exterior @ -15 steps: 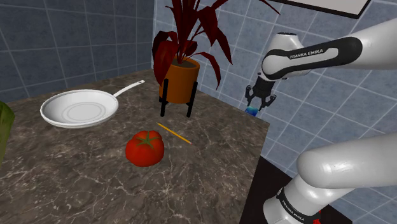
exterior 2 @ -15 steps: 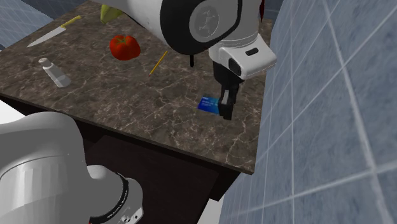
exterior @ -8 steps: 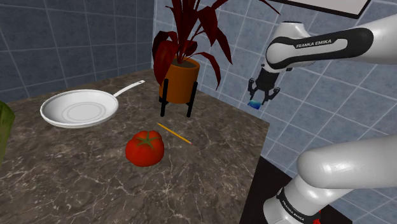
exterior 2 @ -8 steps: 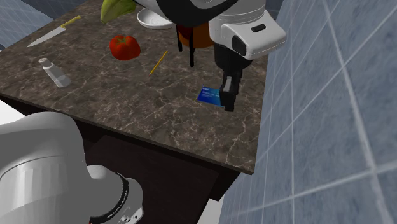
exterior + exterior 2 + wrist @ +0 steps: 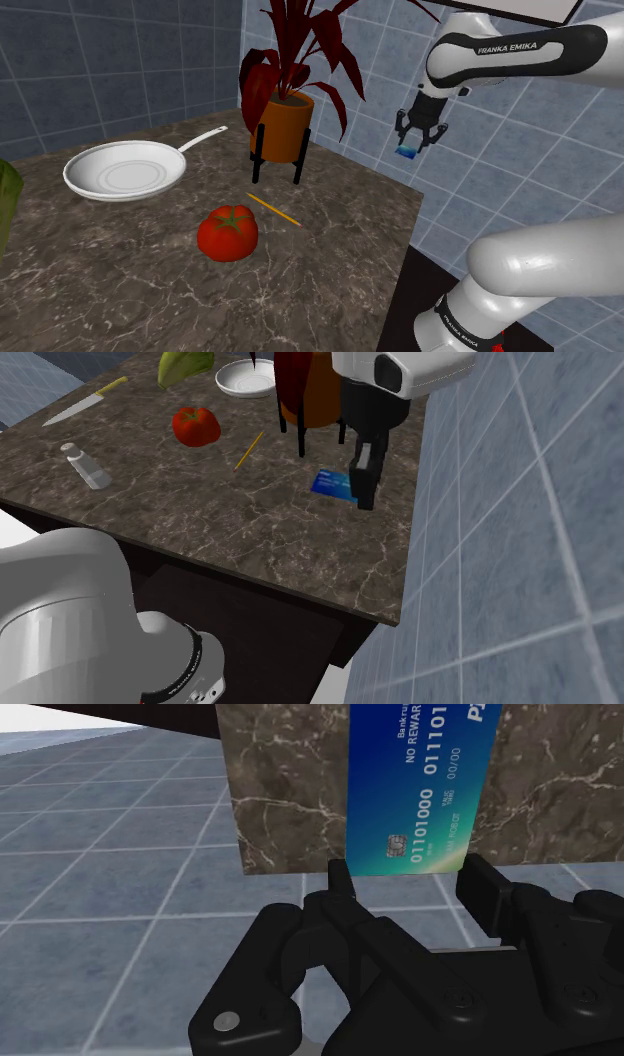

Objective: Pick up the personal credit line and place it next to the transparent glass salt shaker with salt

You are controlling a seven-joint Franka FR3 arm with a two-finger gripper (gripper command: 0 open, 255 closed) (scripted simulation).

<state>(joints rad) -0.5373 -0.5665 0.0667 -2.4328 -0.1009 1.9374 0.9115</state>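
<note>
Credit card (image 5: pixel 420 794): held in the air by the gripper (image 5: pixel 410 884) over the far right corner of the counter (image 5: pixel 250 542), clear of the surface. In the shoulder view it is a small blue patch (image 5: pixel 405 153) against the tiled wall (image 5: pixel 150 60).
Jaws: clenched on the card's lower edge, one black finger on each side.
Card's look: blue shading to teal-green, with a small chip, white digits "01101000" and part-words such as "NO REWAR".
Card, cut off: its upper part runs out of the wrist view, so the rest of the print is unreadable.
Salt shaker (image 5: pixel 87 466): lying on its side at the second exterior view's left, well apart from the card. It is pale with a grey cap, and its contents cannot be made out.
Pot (image 5: pixel 283 125): orange, on a black stand at the far side of the counter, holding a dark red-leaved plant (image 5: pixel 295 40).
Frying pan (image 5: pixel 125 170): white, at the shoulder view's left, handle pointing toward the pot.
Tomato (image 5: pixel 228 233): red, near the middle of the counter.
Pencil (image 5: pixel 274 209): yellow, just beside the tomato, on the pot's side.
Knife (image 5: pixel 85 402): at the second exterior view's far left.
Green leafy thing (image 5: pixel 185 364): cut off by the edge, so it cannot be identified.
</note>
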